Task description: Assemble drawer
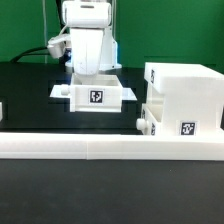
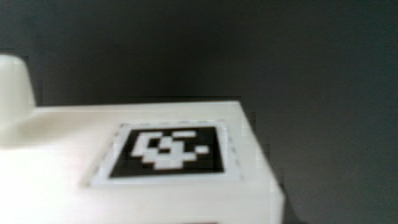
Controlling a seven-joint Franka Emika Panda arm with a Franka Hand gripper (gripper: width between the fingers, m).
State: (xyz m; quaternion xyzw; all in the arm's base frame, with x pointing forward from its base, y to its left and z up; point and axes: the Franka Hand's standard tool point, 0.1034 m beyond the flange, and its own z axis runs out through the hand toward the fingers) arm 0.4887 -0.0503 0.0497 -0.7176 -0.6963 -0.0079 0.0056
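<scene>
A small shallow white tray (image 1: pixel 95 96) with a black-and-white tag on its front lies on the black table at mid-back. My gripper (image 1: pixel 92 80) hangs straight down onto its back part, and the fingertips are hidden behind the tray wall. In the wrist view the tray (image 2: pixel 71 140) and its tag (image 2: pixel 169 150) fill the near field, blurred. The jaws do not show there. The large open-faced box housing (image 1: pixel 182 95) stands at the exterior view's right, with a tag low on its front. A second small white part (image 1: pixel 147 122) sits against its lower left side.
A long low white rail (image 1: pixel 100 148) runs across the whole front, right before the housing. A white piece (image 1: pixel 2 112) shows at the exterior view's left edge. A blurred white shape (image 2: pixel 15 85) stands beside the tray in the wrist view. Cables hang behind the arm.
</scene>
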